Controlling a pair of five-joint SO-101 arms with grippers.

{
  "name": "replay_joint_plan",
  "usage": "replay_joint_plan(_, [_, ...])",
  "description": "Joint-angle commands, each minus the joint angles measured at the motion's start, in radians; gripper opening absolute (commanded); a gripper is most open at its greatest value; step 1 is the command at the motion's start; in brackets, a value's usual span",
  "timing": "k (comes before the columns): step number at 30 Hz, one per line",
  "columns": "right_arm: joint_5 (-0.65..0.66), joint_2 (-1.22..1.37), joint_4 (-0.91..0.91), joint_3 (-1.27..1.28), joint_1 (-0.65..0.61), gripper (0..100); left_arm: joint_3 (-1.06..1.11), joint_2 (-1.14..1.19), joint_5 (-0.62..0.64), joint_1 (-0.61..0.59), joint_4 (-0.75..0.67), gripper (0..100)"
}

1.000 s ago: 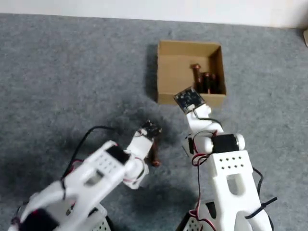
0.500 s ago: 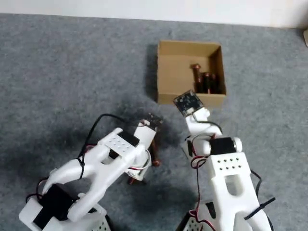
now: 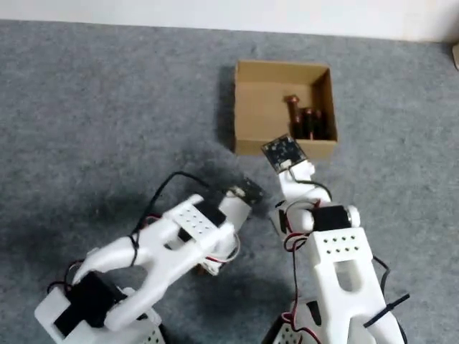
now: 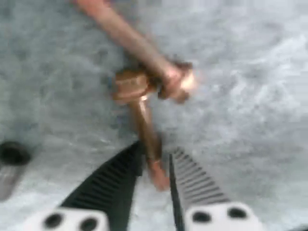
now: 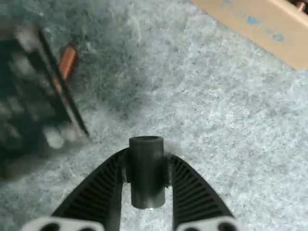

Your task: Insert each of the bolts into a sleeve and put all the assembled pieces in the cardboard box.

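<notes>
Left gripper [image 4: 156,150]: low over the grey surface [image 4: 250,96], its fingers [image 4: 118,180] drawn in on either side of a copper bolt [image 4: 143,120]. The view is smeared, but they are still closing on the shaft rather than clamped on it.
Bolt's axis: it runs straight out from between those fingers, plain tip back toward the wrist and head at the far end. There the head touches the head of a second bolt [image 4: 120,31], which lies slantwise across it.
Right gripper [image 5: 147,159]: fingers [image 5: 192,192] closed on a dark sleeve [image 5: 146,178], held lengthwise between them with its open mouth pointing away from the wrist.
Cardboard box [image 3: 258,107]: beyond the right arm and well apart from the bolts, with assembled pieces [image 3: 305,120] lying against its right wall.
Nearer arm: the left, which is on the bolts; the right holds the sleeve near the left wrist, between bolts and box.
Coming move: shaft and sleeve bore must come into one line. Since the grip is closing near the tip, the end that goes in may not be free.
</notes>
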Motion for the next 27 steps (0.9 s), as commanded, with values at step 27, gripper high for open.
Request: replay_joint_plan(27, [-0.150, -0.042, -0.150, -0.002, -0.255, 0.5, 0.297, -1.354, 0.008, -0.231, 0.054, 0])
